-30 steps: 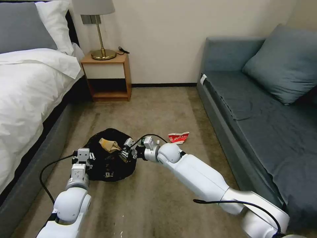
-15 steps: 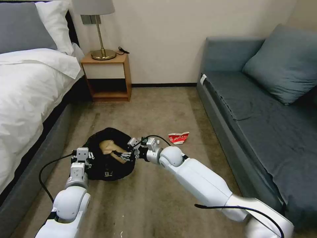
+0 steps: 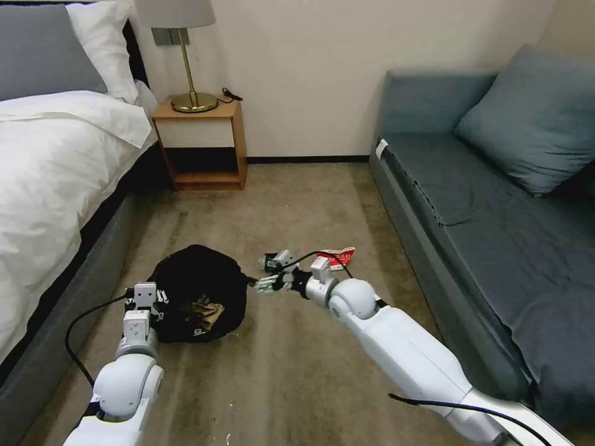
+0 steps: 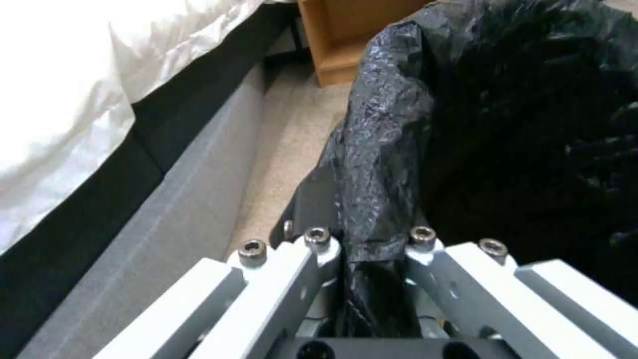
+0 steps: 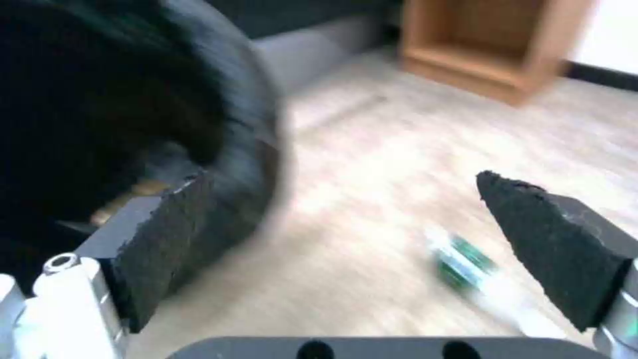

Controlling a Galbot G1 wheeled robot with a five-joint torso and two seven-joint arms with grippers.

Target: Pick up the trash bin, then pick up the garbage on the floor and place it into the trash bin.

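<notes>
My right claw [image 3: 261, 285] now out of bin [image 3: 192, 272], empty, spread wide; tan paper [image 3: 207, 311] dropped inside. Left claw [image 4: 362, 249] clamped on bin's bag rim. Bottle [image 5: 465, 259], carton [image 3: 338, 255] on floor.

A bed [image 3: 56, 161] with white sheets fills the left of the frame, a grey pillow [image 3: 43, 52] and a white pillow [image 3: 102, 43] at its upper left corner. Beside it, at upper centre-left, a wooden nightstand [image 3: 201, 145] stands against the wall, carrying a brass lamp [image 3: 186, 56] and a black cable [image 3: 229, 95]. A blue-grey sofa [image 3: 489, 235] runs down the right, a matching cushion [image 3: 533, 121] at upper right. Beige carpet [image 3: 297, 204] covers the floor between.
</notes>
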